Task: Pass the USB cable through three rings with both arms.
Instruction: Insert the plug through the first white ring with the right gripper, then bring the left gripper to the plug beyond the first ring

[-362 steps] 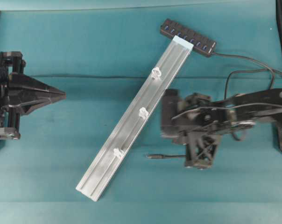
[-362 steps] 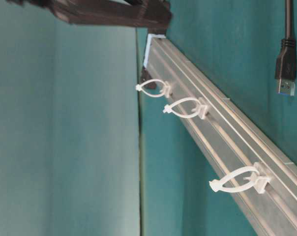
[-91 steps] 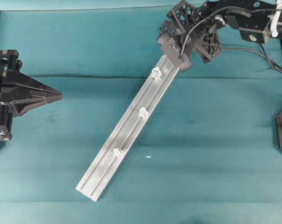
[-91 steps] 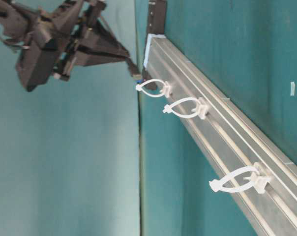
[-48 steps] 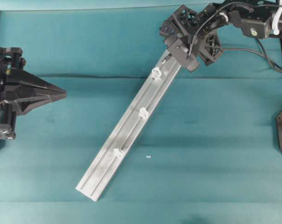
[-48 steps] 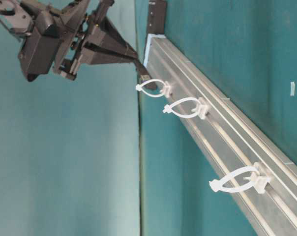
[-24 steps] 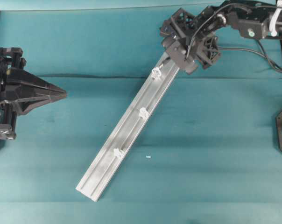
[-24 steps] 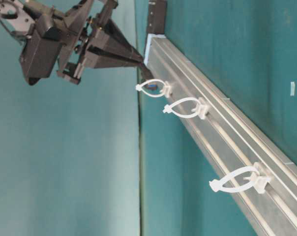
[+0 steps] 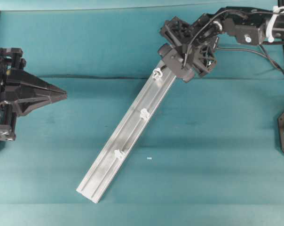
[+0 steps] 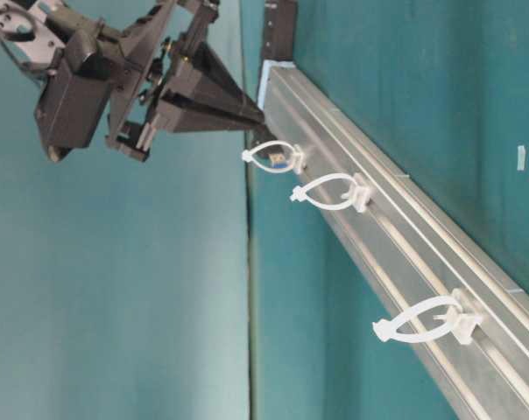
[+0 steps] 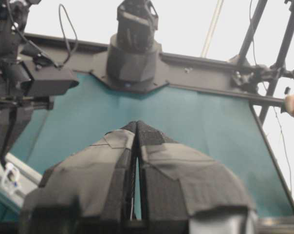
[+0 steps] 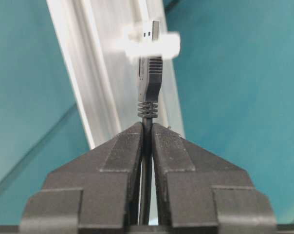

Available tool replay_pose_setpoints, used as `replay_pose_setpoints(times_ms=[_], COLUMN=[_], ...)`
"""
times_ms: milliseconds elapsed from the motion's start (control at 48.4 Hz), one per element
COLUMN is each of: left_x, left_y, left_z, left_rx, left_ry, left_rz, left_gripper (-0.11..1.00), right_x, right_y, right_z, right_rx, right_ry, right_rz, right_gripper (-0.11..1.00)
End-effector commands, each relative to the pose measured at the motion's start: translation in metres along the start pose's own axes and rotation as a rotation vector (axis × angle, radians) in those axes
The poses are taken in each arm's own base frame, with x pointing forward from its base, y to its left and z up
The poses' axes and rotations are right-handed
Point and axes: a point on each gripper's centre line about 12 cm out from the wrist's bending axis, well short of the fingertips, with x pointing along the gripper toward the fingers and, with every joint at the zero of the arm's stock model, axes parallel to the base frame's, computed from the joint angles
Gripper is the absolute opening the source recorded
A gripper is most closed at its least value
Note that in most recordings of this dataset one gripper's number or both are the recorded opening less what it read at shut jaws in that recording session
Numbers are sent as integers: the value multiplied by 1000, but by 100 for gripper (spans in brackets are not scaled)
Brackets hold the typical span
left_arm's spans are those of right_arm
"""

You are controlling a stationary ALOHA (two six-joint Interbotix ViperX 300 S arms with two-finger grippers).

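USB cable (image 12: 148, 78): plug tip poking into the first ring (image 10: 275, 156) at the rail's (image 9: 128, 131) far end; a second ago it hung just short of the loop. No legible writing anywhere. Right gripper (image 12: 147, 129) pinches the cord just behind the plug. Left gripper (image 11: 136, 127) pressed together, empty, well apart at the table edge, unmoved.

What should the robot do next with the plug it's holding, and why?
Probably keep easing the plug forward along the rail. The right gripper is shut on the USB cable, and the plug's tip shows inside the first ring. The other two rings look unthreaded, and the left gripper waits far off, shut.
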Motion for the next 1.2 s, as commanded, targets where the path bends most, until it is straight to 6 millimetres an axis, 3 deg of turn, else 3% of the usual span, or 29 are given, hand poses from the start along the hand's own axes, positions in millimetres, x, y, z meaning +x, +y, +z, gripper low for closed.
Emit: replay_pose_setpoints(times_ms=[0,227,351,434,600,682,868,1178], left_x=[4,23,38,48,75,91,120,142], left_y=[0,13,32,46,67,74,91,106], left_z=[9,0,-10,-17,-38,-51,-85,-105], left_rx=[-12,-19,-22,-31,-48,-63,-142,-253], left_ry=[-21,31,76,110,192,241,347,380], left_rz=[3,54,123,166,223,238,282,330], left_gripper=[7,10,19,36,84,97,93,93], right_x=[3,6,6,6,6,6,7,7], right_y=[-1,1,1,1,1,1,2,-3], right_z=[8,11,12,12,12,13,18,22], right_rx=[-8,-15,-16,-15,-15,-12,-11,-4], right_ry=[-16,-19,-20,-21,-22,-26,-36,-48], right_rz=[-8,0,-2,-4,-4,-3,-1,-10], right_gripper=[8,8,8,8,8,8,8,8])
